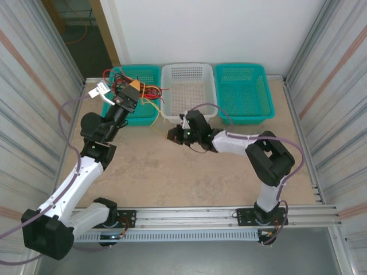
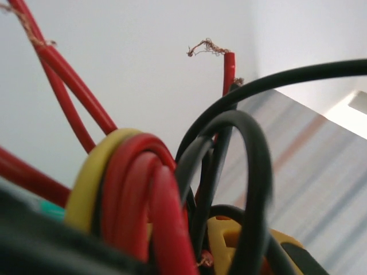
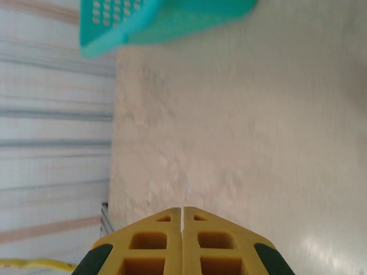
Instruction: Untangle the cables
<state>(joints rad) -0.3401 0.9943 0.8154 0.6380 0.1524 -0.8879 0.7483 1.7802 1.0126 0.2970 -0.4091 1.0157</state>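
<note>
While the bare table (image 1: 172,177) lies wide open in the middle, the action is up at its far edge. Over the left teal basket (image 1: 146,118), the left gripper (image 1: 133,87) pinches the cables (image 1: 150,90). Red, black and yellow loops crowd its wrist camera, blurred, hiding most of its fingers (image 2: 229,240). The right gripper (image 1: 171,136) sits low before the white basket (image 1: 189,69), fingers pressed together, a yellow strand between them. The yellow strand (image 1: 156,119) runs out to it; its end is hard to make out.
</note>
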